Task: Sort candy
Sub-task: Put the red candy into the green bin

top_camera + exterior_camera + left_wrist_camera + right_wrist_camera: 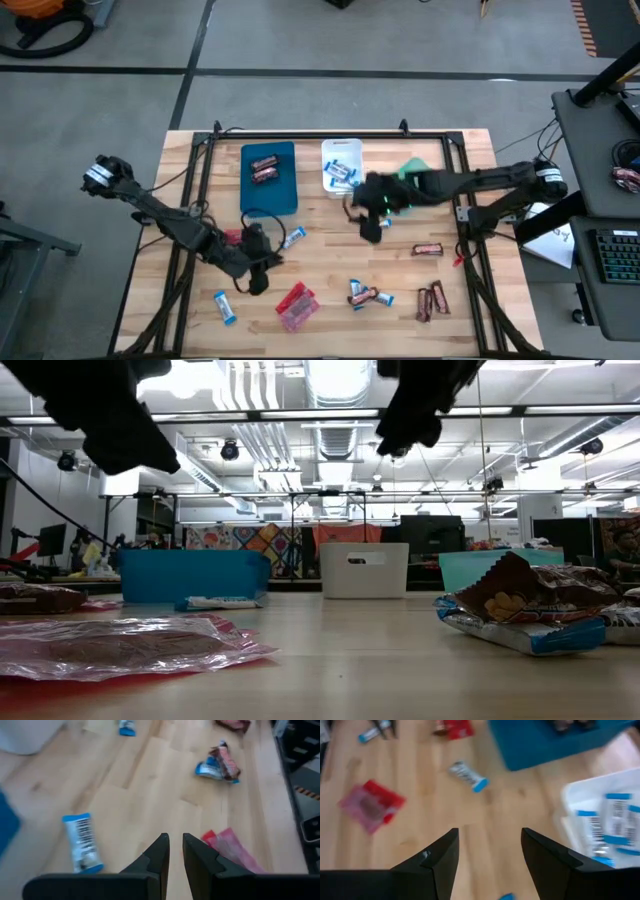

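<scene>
Open-ceilinged lab: ducts (335, 385), monitors (432, 535)

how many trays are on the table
3: the blue tray toward the back, the white tray just right of it, and the green tray right again, mostly covered by the right arm.

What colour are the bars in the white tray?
Blue and white bars, clearest in the right wrist view.

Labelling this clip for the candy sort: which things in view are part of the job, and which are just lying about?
Job:
blue-and-white bars
dark brown-red bars
red packets
blue tray
white tray
green tray

Lying about:
keyboard
orange hose
papers
</scene>
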Controlling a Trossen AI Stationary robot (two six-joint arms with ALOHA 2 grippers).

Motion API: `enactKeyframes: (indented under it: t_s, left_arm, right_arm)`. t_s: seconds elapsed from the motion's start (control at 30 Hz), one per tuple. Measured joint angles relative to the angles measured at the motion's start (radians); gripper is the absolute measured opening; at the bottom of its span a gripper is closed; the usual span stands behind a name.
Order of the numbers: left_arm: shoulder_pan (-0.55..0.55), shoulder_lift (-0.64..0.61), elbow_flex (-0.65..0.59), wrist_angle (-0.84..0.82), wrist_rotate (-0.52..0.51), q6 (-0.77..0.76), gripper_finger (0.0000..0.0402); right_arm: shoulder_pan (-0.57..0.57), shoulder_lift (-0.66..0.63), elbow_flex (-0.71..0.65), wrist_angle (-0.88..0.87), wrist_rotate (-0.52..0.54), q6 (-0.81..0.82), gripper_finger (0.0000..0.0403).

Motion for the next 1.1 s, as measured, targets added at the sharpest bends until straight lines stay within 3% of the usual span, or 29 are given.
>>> enactKeyframes:
  t_s: [0.3,0.57,0.63,0.73,0.93,1.1]
  left_arm:
    - [-0.113,0.214,0.014,0.126,0.022,0.119,0.0038]
    - [-0.154,0.398,0.161,0.126,0.024,0.19,0.004]
    - [-0.157,0.432,0.216,0.132,0.085,0.234,0.0045]
    - [-0.164,0.488,0.283,0.129,0.168,0.311,0.0065]
    - [-0.178,0.569,0.369,0.017,0.173,0.34,0.013]
    - [-0.2,0.584,0.388,0.022,0.173,0.369,0.018]
  right_arm:
    - [0.241,0.011,-0.046,0.002,0.069,0.085,0.0203]
    - [0.37,0.011,-0.078,0.011,0.104,0.181,0.0203]
    - [0.391,0.011,-0.078,0.015,0.121,0.197,0.0203]
    - [0.417,0.011,-0.078,0.028,0.142,0.199,0.0203]
    - [0.449,0.011,-0.078,0.042,0.183,0.23,0.0203]
    - [0.471,0.011,-0.078,0.044,0.197,0.262,0.0203]
